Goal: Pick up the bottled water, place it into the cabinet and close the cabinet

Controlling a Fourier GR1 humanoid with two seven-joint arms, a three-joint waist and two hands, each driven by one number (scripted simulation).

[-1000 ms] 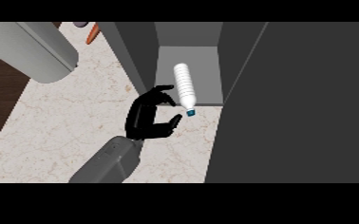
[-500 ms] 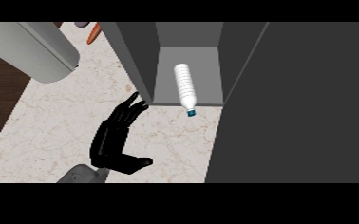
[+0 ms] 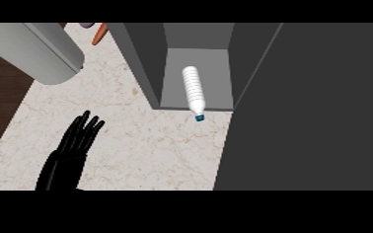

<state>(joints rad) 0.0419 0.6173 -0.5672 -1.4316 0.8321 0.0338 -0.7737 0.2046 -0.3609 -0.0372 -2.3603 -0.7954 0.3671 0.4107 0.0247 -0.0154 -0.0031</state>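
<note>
At seven o'clock I see my left hand (image 3: 69, 155) only down to the wrist; the edge cuts it. An orange thing (image 3: 99, 33) at eleven o'clock is clipped, unidentifiable. My right hand shows nowhere.

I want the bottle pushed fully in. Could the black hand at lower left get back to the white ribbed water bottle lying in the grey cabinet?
Probably yes: bare marble counter lies between the black hand and the white ribbed water bottle, whose blue cap pokes past the open grey cabinet front.
</note>
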